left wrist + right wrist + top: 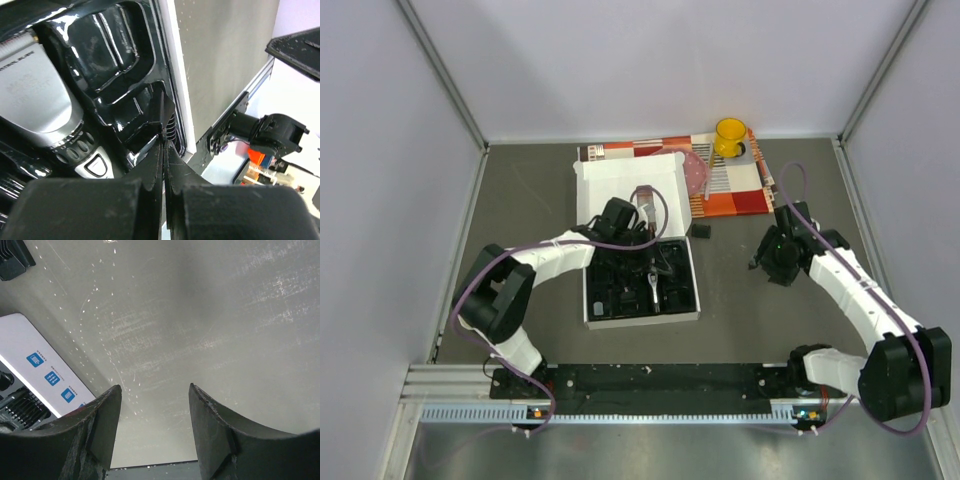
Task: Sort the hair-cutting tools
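The black-and-silver clipper [35, 100] lies in the glossy black tray [112, 50] of the white box [630, 180]. My left gripper [164, 139] is shut, its tips down at the tray's right rim beside a ribbed black comb piece [172, 131]. A thin black piece [159, 111] stands just past the tips; I cannot tell whether it is pinched. In the top view the left gripper [655, 262] hangs over the tray's middle. One small black guard comb [700, 230] lies on the table right of the box. My right gripper [767, 268] [155, 387] is open above bare table, holding nothing.
A yellow cup [730, 137] stands on a patterned orange-and-white sheet [735, 190] at the back right. The box's printed white side [35, 365] is left of the right gripper, and the loose comb [12, 257] is beyond it. Grey walls enclose the table.
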You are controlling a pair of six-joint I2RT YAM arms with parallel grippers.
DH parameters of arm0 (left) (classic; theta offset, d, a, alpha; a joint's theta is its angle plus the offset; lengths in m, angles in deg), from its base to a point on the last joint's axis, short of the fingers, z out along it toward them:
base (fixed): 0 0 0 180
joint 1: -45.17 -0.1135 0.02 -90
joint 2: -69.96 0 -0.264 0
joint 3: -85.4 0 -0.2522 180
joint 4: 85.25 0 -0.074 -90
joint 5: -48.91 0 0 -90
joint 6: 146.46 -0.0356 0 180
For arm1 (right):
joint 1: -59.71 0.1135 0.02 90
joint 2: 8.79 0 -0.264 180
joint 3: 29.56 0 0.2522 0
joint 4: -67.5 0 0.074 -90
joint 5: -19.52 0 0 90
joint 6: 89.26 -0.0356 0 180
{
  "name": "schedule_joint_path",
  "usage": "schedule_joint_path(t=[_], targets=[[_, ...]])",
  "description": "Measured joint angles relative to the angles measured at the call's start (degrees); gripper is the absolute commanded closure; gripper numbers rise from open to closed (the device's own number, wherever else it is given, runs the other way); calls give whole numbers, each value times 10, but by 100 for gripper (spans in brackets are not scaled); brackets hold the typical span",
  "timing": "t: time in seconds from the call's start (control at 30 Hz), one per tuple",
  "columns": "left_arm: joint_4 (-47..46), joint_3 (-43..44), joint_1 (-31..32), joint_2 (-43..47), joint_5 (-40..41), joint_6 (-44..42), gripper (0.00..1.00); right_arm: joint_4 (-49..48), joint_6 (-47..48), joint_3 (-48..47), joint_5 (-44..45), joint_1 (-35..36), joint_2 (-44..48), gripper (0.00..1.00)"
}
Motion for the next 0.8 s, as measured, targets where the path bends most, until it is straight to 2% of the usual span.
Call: schedule_joint_path(t=[0.2,0.57,0.6,0.63,0.7,0.73,0.8], targets=[[-9,-17,0,-1,17,22,100,0,0,7,-2,0,3,44],[-43,-23,-1,-27,-3,50,98,0,0,11,-2,0,4,44],[-44,-23,-1,-27,-3,50,96,0,0,11,-2,0,4,44],[-44,-23,-1,-27,-3,50,87,0,0,11,-2,0,4,44],[-41,-23,-1,-27,0,47,78,0,0,11,-2,0,7,44],[-35,-23,0,-27,7,44,65,0,0,11,-2,0,8,44],[-18,-23,0,-27,29,34,57,0,0,11,-3,0,10,44]])
